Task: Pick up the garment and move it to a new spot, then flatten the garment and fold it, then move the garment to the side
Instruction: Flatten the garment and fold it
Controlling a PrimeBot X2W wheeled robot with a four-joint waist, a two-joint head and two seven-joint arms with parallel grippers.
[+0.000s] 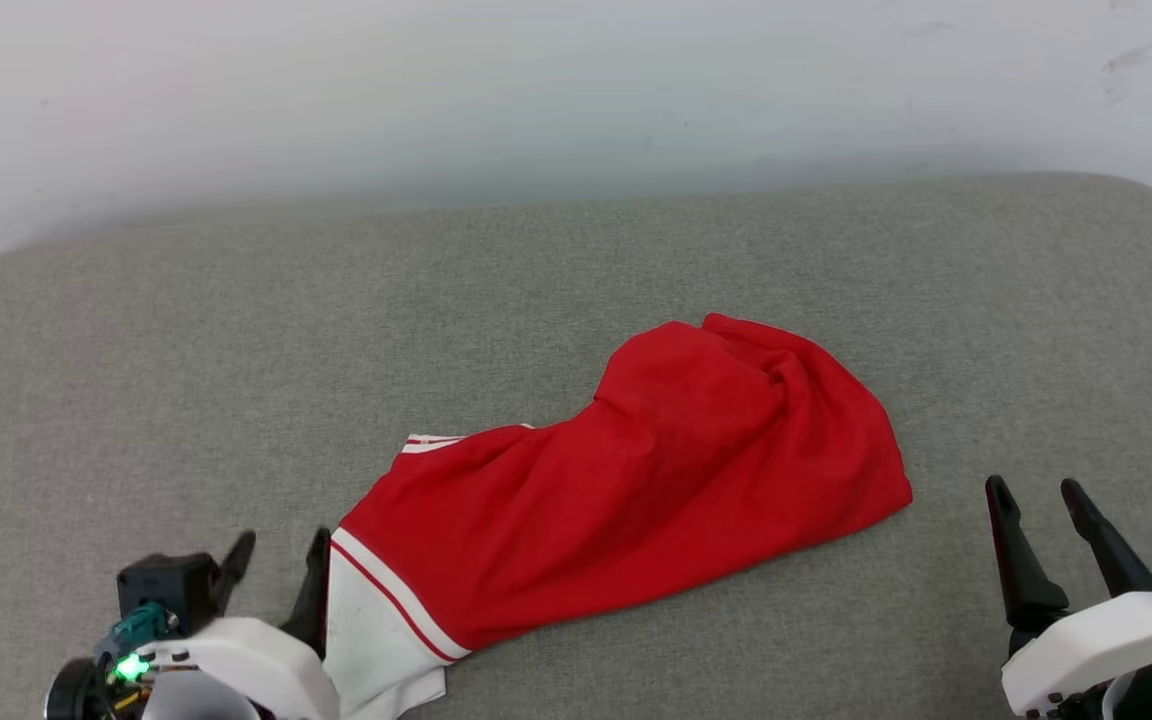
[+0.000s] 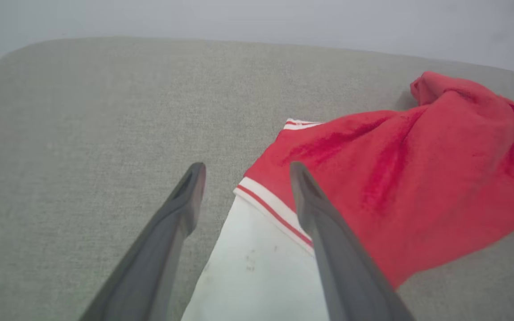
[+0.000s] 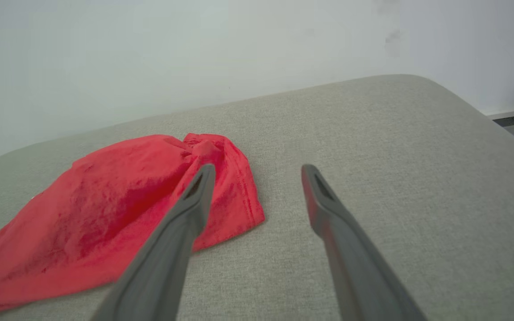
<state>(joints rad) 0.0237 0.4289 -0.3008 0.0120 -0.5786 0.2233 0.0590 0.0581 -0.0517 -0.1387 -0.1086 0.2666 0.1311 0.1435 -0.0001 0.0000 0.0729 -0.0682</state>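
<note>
As the head view looks down, the garment (image 1: 636, 500) lies crumpled in a long heap near the middle of the grey padded surface (image 1: 236, 350), red body toward the far right, white sleeve (image 1: 376, 640) toward the near left. The left gripper (image 1: 283, 540) stands at the sleeve's edge, its right-hand finger held well above the cloth. The right gripper (image 1: 1034, 487) is well apart from the garment, fingers spread.

Left wrist view: the left gripper's (image 2: 246, 167) fingers are parted and clamp nothing. The white sleeve (image 2: 257, 263) and its striped trim (image 2: 275, 209) lie between and beneath them.

Right wrist view: the right gripper's (image 3: 259, 168) fingers are wide apart over bare surface. The garment's (image 3: 105, 209) red hem end lies to their left, behind one finger.
</note>
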